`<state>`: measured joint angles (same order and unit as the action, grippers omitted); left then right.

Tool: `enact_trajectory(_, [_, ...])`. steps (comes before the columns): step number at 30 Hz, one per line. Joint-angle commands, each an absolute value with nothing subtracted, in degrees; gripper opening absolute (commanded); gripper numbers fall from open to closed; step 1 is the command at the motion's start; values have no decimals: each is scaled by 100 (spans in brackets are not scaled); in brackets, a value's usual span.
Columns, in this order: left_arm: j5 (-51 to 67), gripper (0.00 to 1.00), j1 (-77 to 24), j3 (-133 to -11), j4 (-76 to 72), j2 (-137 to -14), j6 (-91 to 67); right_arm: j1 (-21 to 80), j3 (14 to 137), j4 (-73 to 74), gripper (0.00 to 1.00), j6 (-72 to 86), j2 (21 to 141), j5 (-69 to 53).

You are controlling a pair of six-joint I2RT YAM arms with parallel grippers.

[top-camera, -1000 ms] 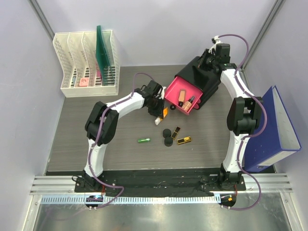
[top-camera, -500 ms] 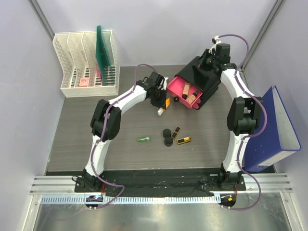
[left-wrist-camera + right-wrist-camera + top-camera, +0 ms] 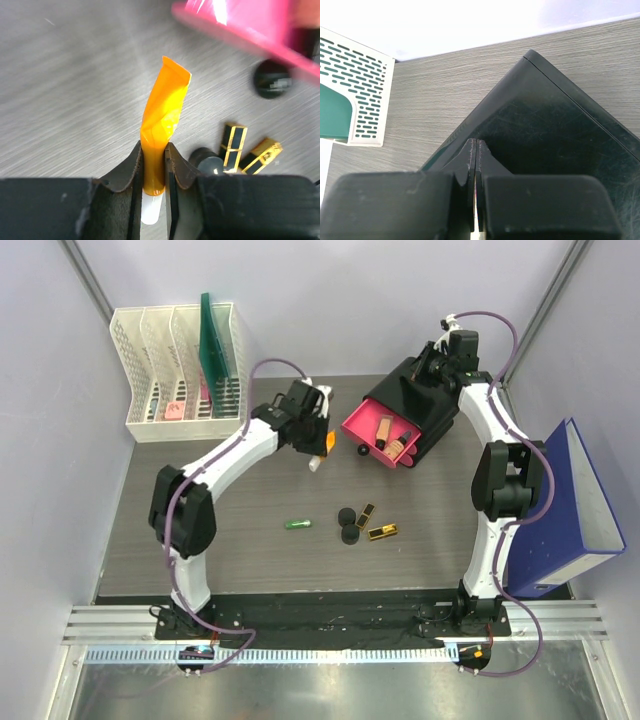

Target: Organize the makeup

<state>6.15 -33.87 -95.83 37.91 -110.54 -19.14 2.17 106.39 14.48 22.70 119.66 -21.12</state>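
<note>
My left gripper (image 3: 318,447) is shut on the orange white-capped tube (image 3: 326,441) and holds it above the table, left of the open pink drawer (image 3: 372,420). In the left wrist view the tube (image 3: 162,120) stands between the pads of the gripper (image 3: 154,155). Two beige bottles (image 3: 385,427) (image 3: 402,443) lie in the drawer. The green tube (image 3: 297,524), two black compacts (image 3: 347,515) (image 3: 350,534) and two gold-black sticks (image 3: 366,513) (image 3: 382,532) lie mid-table. My right gripper (image 3: 437,368) is shut, resting on the black box (image 3: 412,390), as the right wrist view (image 3: 476,145) shows.
A white file rack (image 3: 150,335) at the back left holds a green folder (image 3: 214,345) and a small pink block (image 3: 173,411). A blue binder (image 3: 570,500) leans at the right edge. A small black round thing (image 3: 360,449) lies by the drawer front.
My left gripper has moved back and to the left with the orange tube, away from the drawer front. The right arm has not moved.
</note>
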Motion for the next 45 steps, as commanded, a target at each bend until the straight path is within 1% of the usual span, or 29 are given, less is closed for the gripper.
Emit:
enact_trajectory(1, [123, 0, -3243, -10036, 3797, -10538, -2047, 211, 10143, 3349, 1, 2013, 12727, -1688])
enact_trajectory(4, [245, 0, -3234, -10580, 3744, -10695, -2083, 211, 10134, 3349, 1, 2013, 12727, -1688])
enact_trajectory(6, [561, 0, -3234, -11134, 3727, -10880, -2179, 211, 10125, 3349, 1, 2021, 12735, -1705])
enact_trajectory(13, [1528, 0, -3234, -12768, 3481, -11978, -2873, 211, 10107, 3340, 1, 2030, 12718, -1714])
enact_trajectory(17, [1749, 0, -3269, -12955, 3103, -12348, -3207, 220, 10081, 3331, 1, 2030, 12718, -1705])
enact_trajectory(25, [1960, 0, -3463, -12920, 2365, -12709, -3577, 220, 10081, 3322, 1, 2030, 12718, -1723])
enact_trajectory(30, [1942, 0, -3577, -13025, 2285, -12920, -3656, 211, 10090, 3322, 1, 2022, 12726, -1714])
enact_trajectory(37, [1785, 0, -3630, -12411, 2364, -12832, -3507, 211, 10107, 3322, 1, 2021, 12735, -1714])
enact_trajectory(39, [1758, 2, -3630, -12262, 2373, -12771, -3472, 211, 10107, 3322, 1, 2030, 12735, -1731])
enact_trajectory(40, [1688, 4, -3630, -12226, 2373, -12753, -3472, 211, 10107, 3314, 1, 2030, 12735, -1740])
enact_trajectory(41, [1653, 9, -3630, -12199, 2373, -12736, -3463, 211, 10107, 3322, 1, 2030, 12744, -1732])
enact_trajectory(43, [1626, 11, -3630, -12208, 2373, -12753, -3445, 211, 10125, 3322, 1, 2030, 12753, -1749])
enact_trajectory(45, [1617, 30, -3630, -12287, 2408, -12797, -3454, 211, 10116, 3322, 1, 2048, 12762, -1758])
